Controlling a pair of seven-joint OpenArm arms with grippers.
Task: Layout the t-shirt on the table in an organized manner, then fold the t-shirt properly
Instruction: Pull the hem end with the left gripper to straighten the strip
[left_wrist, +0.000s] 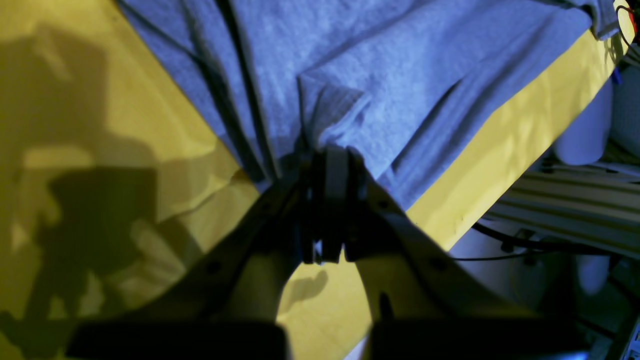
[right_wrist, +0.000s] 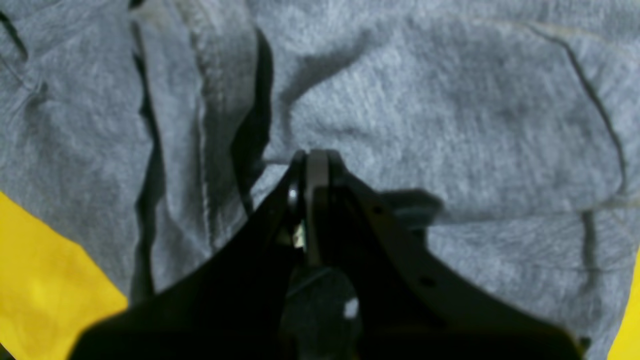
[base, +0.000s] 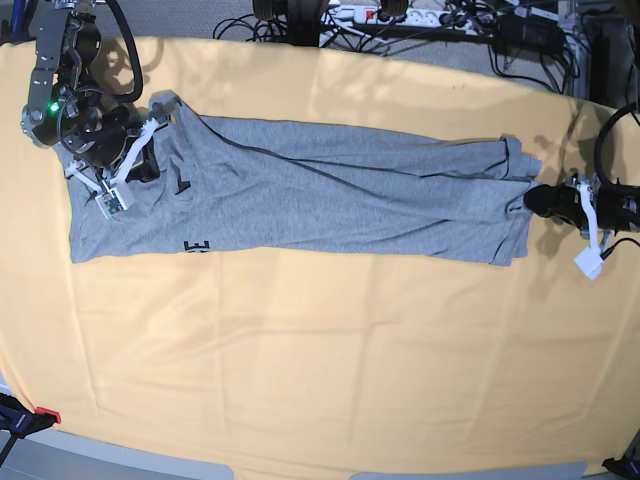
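T-shirt (base: 330, 200) lies stretched across the far half of the worktop (base: 330, 370), long axis running left-right in base view, w/ wide bare cloth in front of it and a narrower strip behind. Right gripper (base: 150, 125) sits at the shirt's left end in that view, on top of the fabric. Left gripper (base: 535, 200) is at the opposite end, at the shirt's edge near the worktop's right side. Cables and a power strip (base: 385, 14) lie behind the worktop's far edge.
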